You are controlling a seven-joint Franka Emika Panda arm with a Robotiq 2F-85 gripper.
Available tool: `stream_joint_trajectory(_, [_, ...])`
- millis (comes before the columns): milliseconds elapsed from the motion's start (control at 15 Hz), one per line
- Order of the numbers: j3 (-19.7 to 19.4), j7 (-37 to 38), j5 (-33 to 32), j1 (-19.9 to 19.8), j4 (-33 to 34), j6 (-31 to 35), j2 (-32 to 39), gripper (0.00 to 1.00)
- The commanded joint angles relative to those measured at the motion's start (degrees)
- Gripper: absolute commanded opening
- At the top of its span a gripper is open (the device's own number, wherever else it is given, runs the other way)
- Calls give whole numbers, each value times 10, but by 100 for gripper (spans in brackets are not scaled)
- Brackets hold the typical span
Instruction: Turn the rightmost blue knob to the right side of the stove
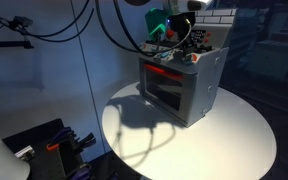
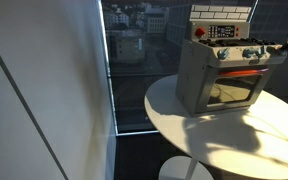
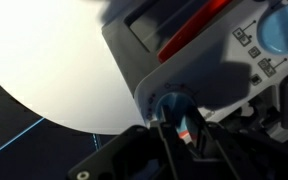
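Observation:
A grey toy stove [image 1: 189, 92] with a red oven handle stands on a round white table [image 1: 239, 135]; it shows in both exterior views [image 2: 216, 85]. In the wrist view, the blue end knob [image 3: 171, 102] on the stove's control panel sits between my gripper's [image 3: 180, 128] two dark fingers, which are closed on its ridge. A second blue knob [image 3: 282, 34] shows further along the panel. In the exterior views my gripper [image 1: 180, 36] [image 2: 287, 47] is at the stove's upper front corner, and it partly hides the end knob there.
The table [image 2: 219, 140] stands next to a large window [image 2: 134, 60] and a white wall [image 2: 44, 90]. Black cables [image 1: 44, 25] hang above and beside the stove. Dark equipment [image 1: 44, 150] lies on a black stand by the table.

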Motion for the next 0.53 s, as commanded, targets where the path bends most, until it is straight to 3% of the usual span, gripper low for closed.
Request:
stream_joint_trajectory(0, [2, -5, 17, -1, 5, 12, 4, 3])
stream_joint_trajectory(467, [-1, 31, 5, -3, 5, -10, -1, 6])
